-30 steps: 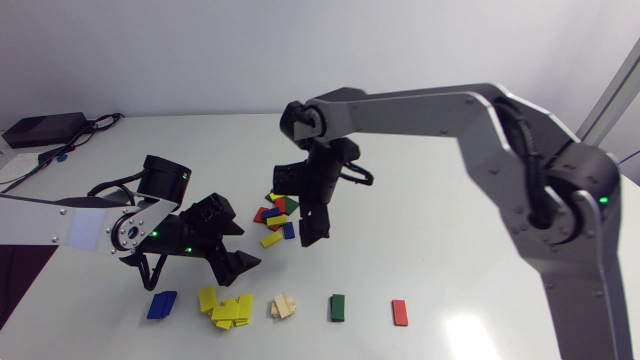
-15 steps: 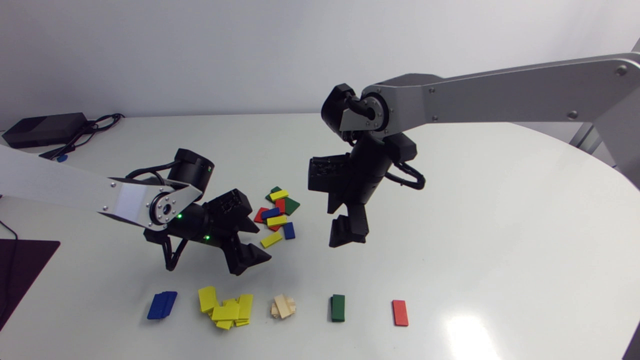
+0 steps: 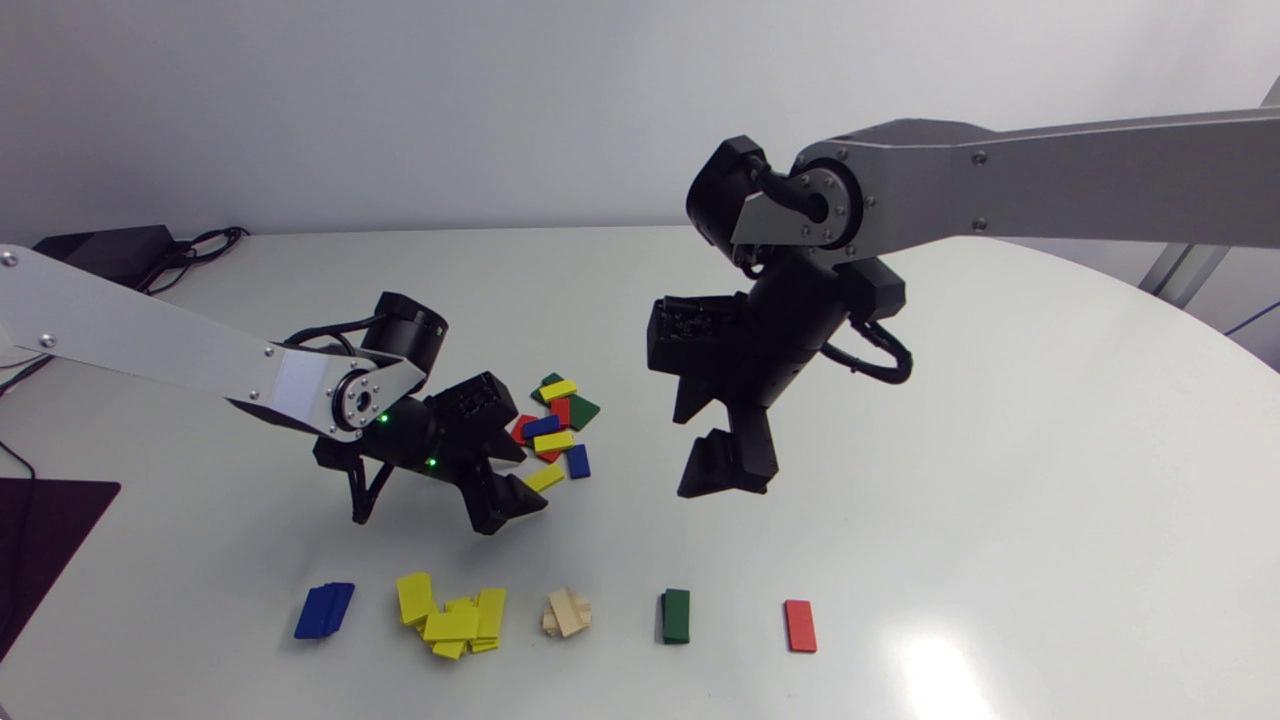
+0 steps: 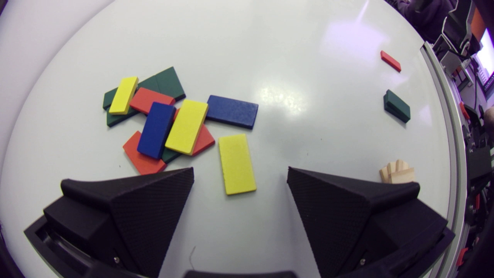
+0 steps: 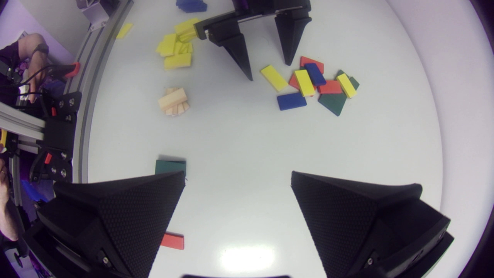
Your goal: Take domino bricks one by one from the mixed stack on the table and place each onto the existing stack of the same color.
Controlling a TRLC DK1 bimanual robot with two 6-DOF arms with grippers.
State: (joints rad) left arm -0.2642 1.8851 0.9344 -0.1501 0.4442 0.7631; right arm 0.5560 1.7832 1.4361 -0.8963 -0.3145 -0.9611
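Your desk (image 3: 1000, 450) was mid-sort. The right gripper (image 5: 237, 173) hung high over its middle, fingers spread, carrying nothing. The left gripper (image 4: 240, 170) sat low, also spread and empty. The mixed stack (image 3: 552, 425), left of centre, had roughly ten bricks left and no wooden ones. Along the near edge: a messy yellow pile (image 3: 452, 618), wooden stack (image 3: 568, 613), blue stack (image 3: 324, 610), green stack (image 3: 676, 615) and a single red brick (image 3: 800, 625). I'd call red, green and blue barely started. A loose yellow brick (image 4: 236, 164) lay between the left fingers, untouched.

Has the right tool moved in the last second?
Yes. The right tool has swung rightward, away from the mixed pile, which has stayed put.
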